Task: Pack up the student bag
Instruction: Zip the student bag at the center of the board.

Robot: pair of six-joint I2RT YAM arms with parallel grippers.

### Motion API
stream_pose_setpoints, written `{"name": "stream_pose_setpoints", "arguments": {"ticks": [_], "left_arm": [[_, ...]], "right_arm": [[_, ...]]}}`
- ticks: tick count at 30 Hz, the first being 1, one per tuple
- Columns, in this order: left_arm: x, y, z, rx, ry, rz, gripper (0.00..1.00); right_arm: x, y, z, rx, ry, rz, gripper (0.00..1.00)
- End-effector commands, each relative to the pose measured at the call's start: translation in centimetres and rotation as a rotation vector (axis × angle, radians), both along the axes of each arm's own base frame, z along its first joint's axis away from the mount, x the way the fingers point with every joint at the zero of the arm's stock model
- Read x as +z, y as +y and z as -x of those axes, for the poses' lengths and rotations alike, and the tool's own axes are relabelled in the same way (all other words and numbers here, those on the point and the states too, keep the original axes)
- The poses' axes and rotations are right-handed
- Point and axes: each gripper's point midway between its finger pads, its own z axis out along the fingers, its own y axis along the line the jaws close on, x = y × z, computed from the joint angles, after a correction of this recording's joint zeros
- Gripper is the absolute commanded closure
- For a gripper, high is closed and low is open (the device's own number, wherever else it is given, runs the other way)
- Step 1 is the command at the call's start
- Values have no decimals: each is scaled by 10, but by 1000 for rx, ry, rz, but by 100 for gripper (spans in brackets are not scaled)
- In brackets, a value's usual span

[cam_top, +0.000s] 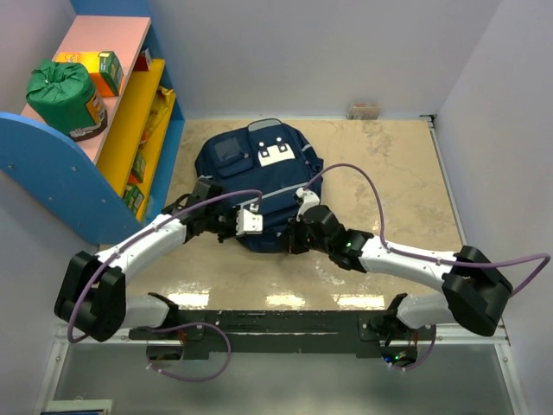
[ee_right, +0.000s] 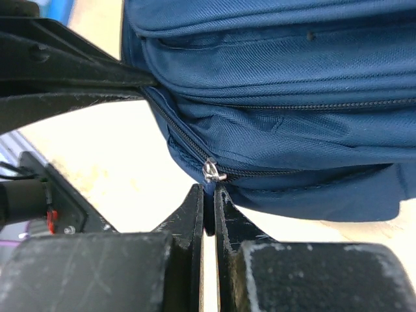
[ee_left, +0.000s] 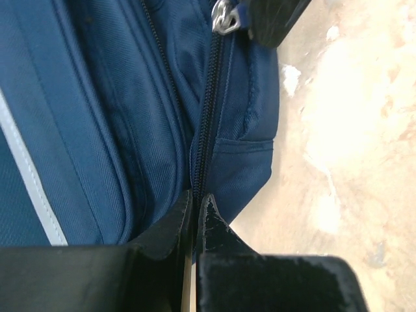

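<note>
Okay, the student bag (cam_top: 251, 164) is laid flat on the table (cam_top: 389, 173). The seam (ee_left: 198, 143) on its near edge is pinched by the left hand (ee_left: 195, 201), its zipper pull (ee_right: 213, 170) by the right hand (ee_right: 209, 198). That seam is best held taut while the pull is dragged along.

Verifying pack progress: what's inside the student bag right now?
Cannot tell. On the student bag, the zipper looks closed where visible; fabric hides the interior.

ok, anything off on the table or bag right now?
Nothing stands out. The navy backpack lies flat on the table, nothing spilled. The left gripper and right gripper pinch its near zippered edge, the right just under the silver slider.
</note>
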Motion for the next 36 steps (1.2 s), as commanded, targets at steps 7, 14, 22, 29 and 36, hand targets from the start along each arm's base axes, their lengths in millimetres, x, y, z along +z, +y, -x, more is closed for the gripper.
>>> {"name": "stream_pose_setpoints", "arguments": {"ticks": [7,14,22,29,36], "left_arm": [[-25,124,-18,246,41,-245,100],[-9,150,-55,491,18,-197,96],[53,111,-33,471,51,11,58],[89,23,11,245,22,107,42],[49,-4,3,195,42,71,43]], "right_arm": [[-22,-29,-18,-61,3,143,100],[-26,-30,-19,-58,-8,153,100],[-28,-13,-17,16,-3,119,100],[-13,35,-3,227,-1,-66,100],[-15,62,25,436,77,-176,100]]}}
